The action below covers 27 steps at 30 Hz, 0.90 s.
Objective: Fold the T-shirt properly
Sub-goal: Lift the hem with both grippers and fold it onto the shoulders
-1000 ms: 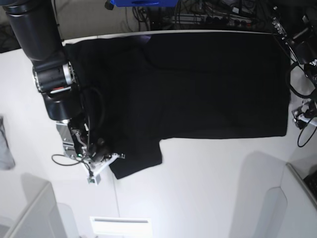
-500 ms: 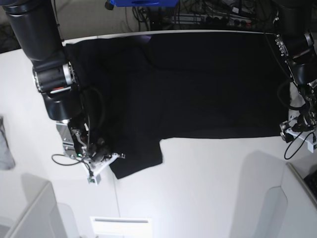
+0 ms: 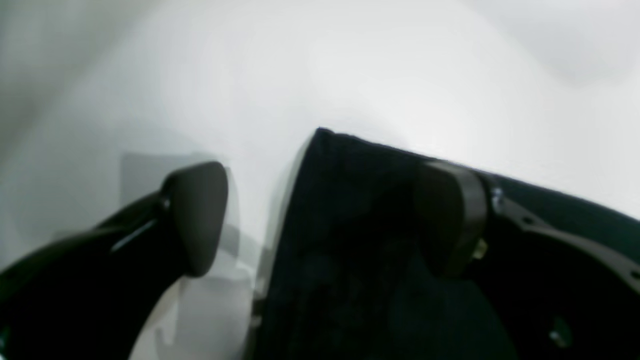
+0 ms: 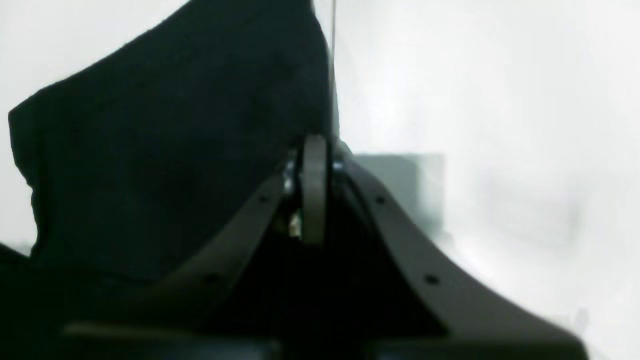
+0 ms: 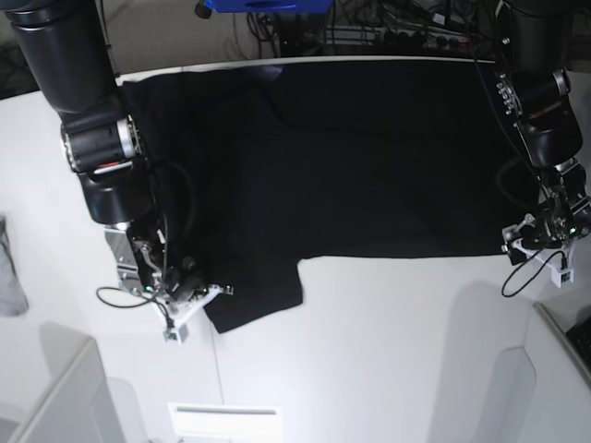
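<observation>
We are looking at the T-shirt point(image 5: 369, 157) lying spread flat and plain side up across the far half of the white table point(image 5: 388, 351), its long body running across the base view and one short sleeve point(image 5: 254, 295) sticking out toward the near edge on that view's left.

At that sleeve's outer edge our right gripper point(image 5: 199, 293) is sitting low on the table. In the right wrist view its fingers are pressing together edge to edge at the black cloth point(image 4: 165, 150), closed with no gap showing; the cloth is reaching right up to the pads, but we cannot tell whether any of it is pinched between them.

At the opposite end, by the shirt's near corner on the base view's right, our left gripper point(image 5: 534, 242) is hanging just above the table. In the left wrist view its fingers are standing wide apart: one pad point(image 3: 197, 215) is over bare white table, the other pad point(image 3: 447, 220) is over the shirt, and the shirt's corner point(image 3: 345, 210) is lying between them, ungrasped.

A small grey cloth point(image 5: 9, 272) is lying at the base view's far left edge, well apart from the shirt.
</observation>
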{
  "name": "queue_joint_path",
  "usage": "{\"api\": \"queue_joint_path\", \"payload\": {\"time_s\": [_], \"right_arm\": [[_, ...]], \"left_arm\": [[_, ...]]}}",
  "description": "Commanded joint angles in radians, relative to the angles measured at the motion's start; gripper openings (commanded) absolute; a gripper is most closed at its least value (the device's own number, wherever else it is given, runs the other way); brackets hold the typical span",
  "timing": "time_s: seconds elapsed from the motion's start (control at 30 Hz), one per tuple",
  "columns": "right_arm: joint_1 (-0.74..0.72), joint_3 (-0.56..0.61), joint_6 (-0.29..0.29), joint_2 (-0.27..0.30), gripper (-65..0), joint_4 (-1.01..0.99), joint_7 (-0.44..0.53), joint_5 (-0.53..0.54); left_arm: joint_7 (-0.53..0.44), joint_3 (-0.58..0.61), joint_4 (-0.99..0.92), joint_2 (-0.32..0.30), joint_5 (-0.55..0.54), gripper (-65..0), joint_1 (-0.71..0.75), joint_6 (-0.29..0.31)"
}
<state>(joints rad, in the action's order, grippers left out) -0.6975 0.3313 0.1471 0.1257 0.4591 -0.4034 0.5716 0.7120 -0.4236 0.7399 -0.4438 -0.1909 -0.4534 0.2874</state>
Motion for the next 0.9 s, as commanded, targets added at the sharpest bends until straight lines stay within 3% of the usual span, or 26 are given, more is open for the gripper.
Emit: {"api": "queue_joint_path", "payload": {"time_s": [0.0, 0.1, 0.37, 0.53, 0.63, 0.73, 0.8, 0.87], "right_arm": [[-0.014, 0.001, 0.015, -0.010, -65.0, 0.007, -0.035, 0.009], [-0.014, 0.001, 0.015, -0.010, -65.0, 0.007, -0.035, 0.009], [-0.012, 0.001, 0.015, -0.010, -65.0, 0.007, -0.030, 0.008], [0.006, -0.001, 0.015, -0.001, -65.0, 0.046, -0.029, 0.011], [0.065, -0.001, 0.012, 0.019, -65.0, 0.172, -0.029, 0.012], [0.108, -0.001, -0.062, 0.033, -65.0, 0.298, -0.032, 0.012], [0.129, -0.001, -0.120, 0.044, -65.0, 0.370, -0.033, 0.009], [0.141, -0.001, -0.134, 0.064, -65.0, 0.430, -0.035, 0.011]], "left_arm": [[-0.005, -0.001, 0.000, -0.019, -0.003, -8.4, -0.025, 0.003], [-0.005, -0.001, -0.006, -0.017, 0.000, -16.9, -0.025, 0.003], [-0.005, 0.001, -0.007, 0.024, -0.005, -65.0, -0.017, 0.005], [-0.005, 0.001, 0.005, 0.018, -0.008, -65.0, -0.018, 0.008], [-0.004, -0.002, 0.048, 0.017, -0.008, -65.0, -0.017, 0.062], [-0.002, -0.008, 0.094, 0.015, -0.008, -65.0, 0.009, 0.115], [-0.001, -0.008, 0.146, 0.015, -0.008, -65.0, 0.029, 0.115], [0.002, -0.008, 0.198, 0.015, -0.008, -65.0, 0.057, 0.115]]}}
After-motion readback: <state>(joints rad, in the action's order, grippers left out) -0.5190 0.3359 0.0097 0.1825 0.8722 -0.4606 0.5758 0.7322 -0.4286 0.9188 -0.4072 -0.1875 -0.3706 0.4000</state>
